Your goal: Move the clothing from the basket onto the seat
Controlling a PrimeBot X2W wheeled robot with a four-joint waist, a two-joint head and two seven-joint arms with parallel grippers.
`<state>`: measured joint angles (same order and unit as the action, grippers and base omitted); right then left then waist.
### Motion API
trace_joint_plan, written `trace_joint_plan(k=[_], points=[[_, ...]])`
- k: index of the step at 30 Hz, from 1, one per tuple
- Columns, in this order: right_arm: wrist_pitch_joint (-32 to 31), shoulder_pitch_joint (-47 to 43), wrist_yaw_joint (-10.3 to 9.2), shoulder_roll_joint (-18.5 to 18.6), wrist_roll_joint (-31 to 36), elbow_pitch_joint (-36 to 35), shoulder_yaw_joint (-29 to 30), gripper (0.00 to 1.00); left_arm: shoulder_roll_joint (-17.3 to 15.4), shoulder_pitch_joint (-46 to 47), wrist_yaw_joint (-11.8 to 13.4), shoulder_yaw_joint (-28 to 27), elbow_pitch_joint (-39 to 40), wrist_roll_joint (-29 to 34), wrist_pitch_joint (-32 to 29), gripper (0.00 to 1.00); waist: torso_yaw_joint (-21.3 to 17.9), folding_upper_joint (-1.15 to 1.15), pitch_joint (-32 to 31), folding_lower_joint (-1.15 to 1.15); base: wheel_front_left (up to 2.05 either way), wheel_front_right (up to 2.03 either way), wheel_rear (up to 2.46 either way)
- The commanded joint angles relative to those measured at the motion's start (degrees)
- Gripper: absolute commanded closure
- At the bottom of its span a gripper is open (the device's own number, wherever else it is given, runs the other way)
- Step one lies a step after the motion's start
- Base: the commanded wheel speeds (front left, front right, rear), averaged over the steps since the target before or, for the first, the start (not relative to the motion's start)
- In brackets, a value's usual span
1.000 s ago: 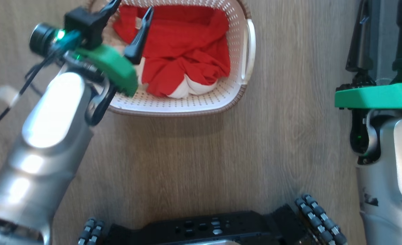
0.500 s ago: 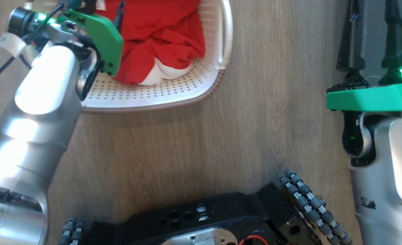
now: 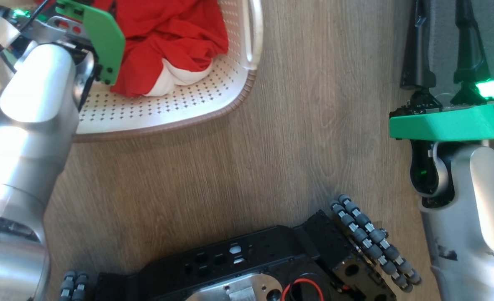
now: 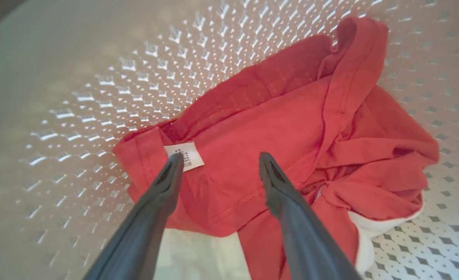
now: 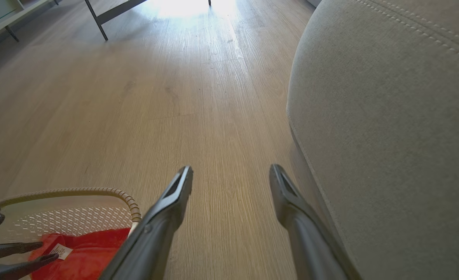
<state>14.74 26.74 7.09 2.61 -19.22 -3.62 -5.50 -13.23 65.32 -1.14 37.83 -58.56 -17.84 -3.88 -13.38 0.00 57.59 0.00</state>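
Left tool is down in the basket, nothing grabbed, clothing not on the seat yet

The red clothing (image 4: 291, 128) is bunched up inside the cream basket (image 4: 97, 97), with a bit of its white band (image 4: 384, 225) poking out at one end. The left tool (image 4: 219, 155) is right over it with its fingers spread apart, one tip next to the little white tag (image 4: 184, 155) and the other over plain red fabric. Can't tell from the left wrist view if the tips actually touch the cloth, but they aren't pinching anything. The basket sits on the wood floor (image 5: 136, 97). The right tool (image 5: 231, 168) is well off to the side, fingers also wide apart and empty, hanging over the floor just beside the rounded corner of the grey seat (image 5: 388, 116).
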Motion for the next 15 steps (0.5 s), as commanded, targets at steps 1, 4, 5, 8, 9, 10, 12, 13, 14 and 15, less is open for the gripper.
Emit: trace_joint_plan(k=[1,4,5,8,9,10,12,13,14,15], points=[[0.3,-2.4,0.4,0.3,-0.4,-1.9,-1.0,0.0,-2.7,0.2,0.5,-0.8,0.0,0.5,0.4,0.0,-0.2,0.0,0.2,0.0,0.0,0.0,0.0],[0.3,-2.7,0.4,0.3,-0.7,-1.9,-1.1,0.0,-3.0,0.8,0.6,-0.4,-1.3,0.8,0.6,0.0,-0.5,0.0,0.5,0.0,0.0,0.0,0.0],[0.3,-2.7,0.4,0.3,-0.8,-1.9,-1.1,0.0,-2.8,0.9,0.7,-0.2,-1.6,0.8,0.7,0.0,-0.5,0.0,0.6,0.0,0.0,0.0,0.0],[0.3,-2.8,0.4,0.3,-1.2,-1.7,-1.4,0.0,-2.2,1.5,0.6,0.2,-2.4,0.8,0.9,0.0,-0.7,0.0,0.6,0.0,0.0,0.0,0.0],[0.3,-2.8,0.4,0.3,-1.4,-1.7,-1.5,0.0,-2.0,1.6,0.5,0.3,-2.6,0.8,1.0,0.0,-0.8,0.0,0.6,0.0,0.0,0.0,0.0],[0.3,-2.8,0.4,0.3,-1.6,-1.6,-1.7,0.0,-1.6,1.7,0.4,0.4,-2.8,0.7,1.2,0.0,-0.9,0.0,0.6,0.0,0.0,0.0,0.0],[0.3,-2.8,0.4,0.3,-2.0,-1.6,-1.9,0.0,-1.1,1.8,0.0,0.7,-3.2,0.6,1.2,0.0,-1.2,0.0,0.5,0.0,0.0,0.0,0.0],[0.3,-2.8,0.4,0.3,-2.1,-1.6,-2.0,0.0,-1.0,1.8,-0.3,1.0,-3.4,0.6,1.3,0.0,-1.3,0.0,0.6,0.0,0.0,0.0,0.0],[0.3,-2.8,0.4,0.3,-2.3,-1.7,-2.1,0.0,-0.8,1.9,-0.6,1.2,-3.6,0.6,1.3,0.0,-1.4,0.0,0.6,0.0,0.0,0.0,0.0],[0.3,-2.9,0.4,0.3,-2.4,-1.7,-2.1,0.0,-0.7,1.9,-0.9,1.3,-3.8,0.5,1.3,0.0,-1.6,0.0,0.7,0.0,0.0,0.0,0.0]])
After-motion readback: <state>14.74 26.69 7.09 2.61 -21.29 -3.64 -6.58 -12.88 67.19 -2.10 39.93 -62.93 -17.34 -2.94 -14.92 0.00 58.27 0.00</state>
